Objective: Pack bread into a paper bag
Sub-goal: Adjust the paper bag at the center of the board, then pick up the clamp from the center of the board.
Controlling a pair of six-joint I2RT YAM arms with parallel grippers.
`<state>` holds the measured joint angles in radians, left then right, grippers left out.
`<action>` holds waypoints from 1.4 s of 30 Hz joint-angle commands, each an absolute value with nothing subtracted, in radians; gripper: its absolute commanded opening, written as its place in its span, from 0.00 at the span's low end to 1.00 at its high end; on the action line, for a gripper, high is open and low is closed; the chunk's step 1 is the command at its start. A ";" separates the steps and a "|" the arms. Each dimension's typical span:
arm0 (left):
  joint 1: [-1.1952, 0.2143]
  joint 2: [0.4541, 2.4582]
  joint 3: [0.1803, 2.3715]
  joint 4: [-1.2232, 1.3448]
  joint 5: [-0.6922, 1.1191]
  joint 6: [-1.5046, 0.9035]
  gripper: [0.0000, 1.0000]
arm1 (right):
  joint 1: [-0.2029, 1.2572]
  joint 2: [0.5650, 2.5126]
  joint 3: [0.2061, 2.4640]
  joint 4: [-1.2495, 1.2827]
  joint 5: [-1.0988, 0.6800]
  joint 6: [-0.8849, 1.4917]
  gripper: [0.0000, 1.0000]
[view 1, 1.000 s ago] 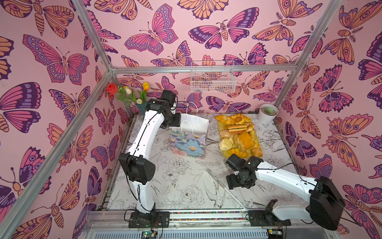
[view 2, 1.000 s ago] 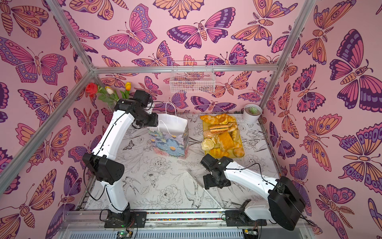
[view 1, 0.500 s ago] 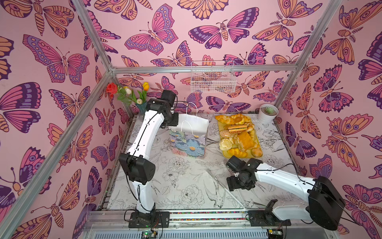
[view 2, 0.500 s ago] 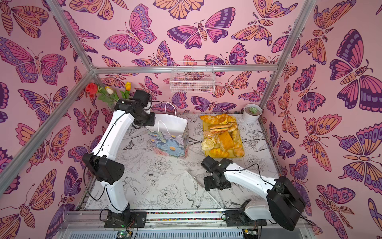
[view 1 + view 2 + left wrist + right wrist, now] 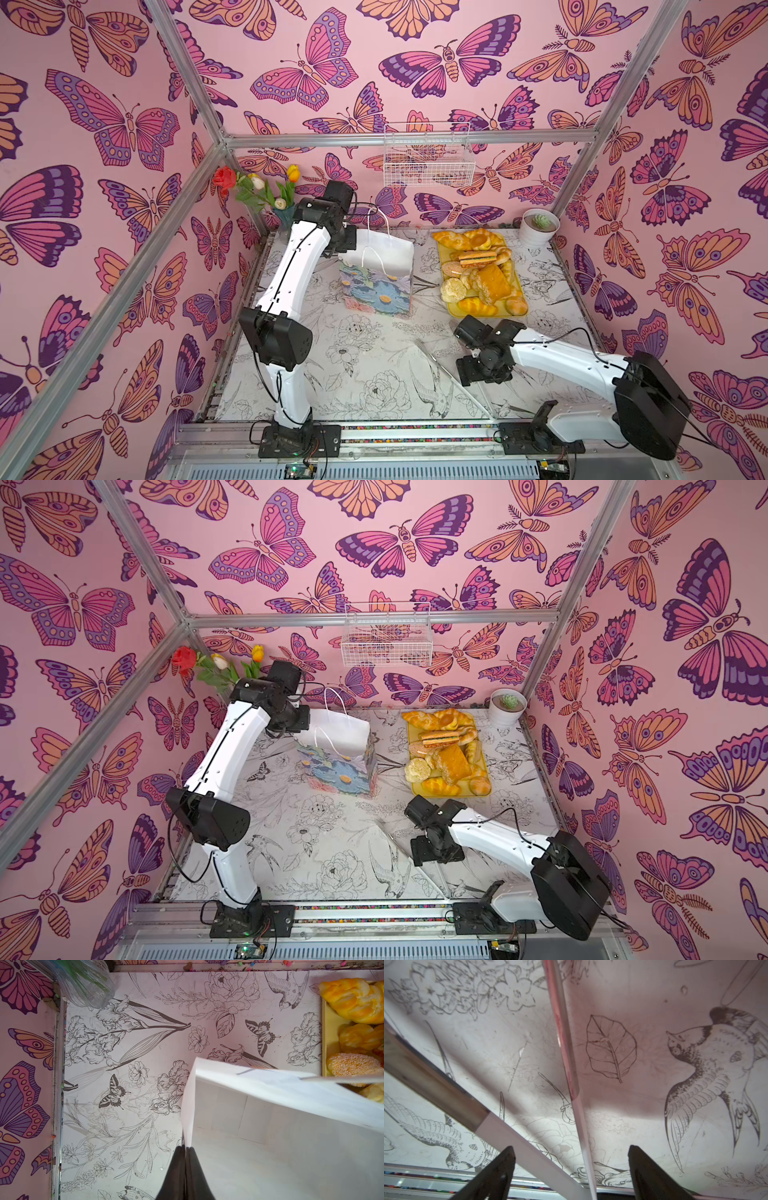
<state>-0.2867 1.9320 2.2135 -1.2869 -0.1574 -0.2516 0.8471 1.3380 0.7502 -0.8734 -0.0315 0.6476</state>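
You're barely started: by the look of it, nothing is packed yet. On the table [image 5: 374, 374] the bag [image 5: 376, 286] stands upright toward the far side, on your left arm's half, with its mouth open. What the left wrist view shows of the inside is bare white paper, with no bread in it. Just beside the bag, on the right arm's half, sits the tray [image 5: 452, 308], and all the bread [image 5: 486, 282] you can see is heaped on it.

Nearer the arm bases, well apart from the tray, the tongs [image 5: 436, 361] lie flat on the table.

Your left gripper [image 5: 185, 1149] is clenched on the bag's rim, the paper pinched between its fingers, so the bag looks steadied and held open. Your right gripper [image 5: 571, 1148] hangs low over the tongs with its jaws spread wide, one tong arm running between them, gripping nothing.

What's left, I'd judge: close on the tongs, then carry each piece across into the bag.
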 commanded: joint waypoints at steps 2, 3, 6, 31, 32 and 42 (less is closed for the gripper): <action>-0.288 1.919 2.197 -1.293 -0.182 -0.288 0.03 | 0.854 1.357 0.755 -0.871 -0.035 0.653 0.87; -0.288 1.914 2.186 -1.292 -0.186 -0.299 0.01 | 0.854 1.362 0.756 -0.868 -0.035 0.653 0.87; -0.288 1.896 2.150 -1.290 -0.198 -0.330 0.00 | 0.854 1.373 0.757 -0.864 -0.037 0.650 0.84; -0.290 1.871 2.092 -1.224 -0.143 -0.351 0.01 | 0.854 1.445 0.779 -0.828 -0.029 0.605 0.07; -0.290 1.874 2.092 -1.223 -0.144 -0.352 0.01 | 0.855 1.436 0.779 -0.835 -0.029 0.599 0.03; -0.290 1.884 2.097 -1.223 -0.161 -0.346 0.01 | 0.854 1.315 0.835 -0.980 0.063 0.563 0.00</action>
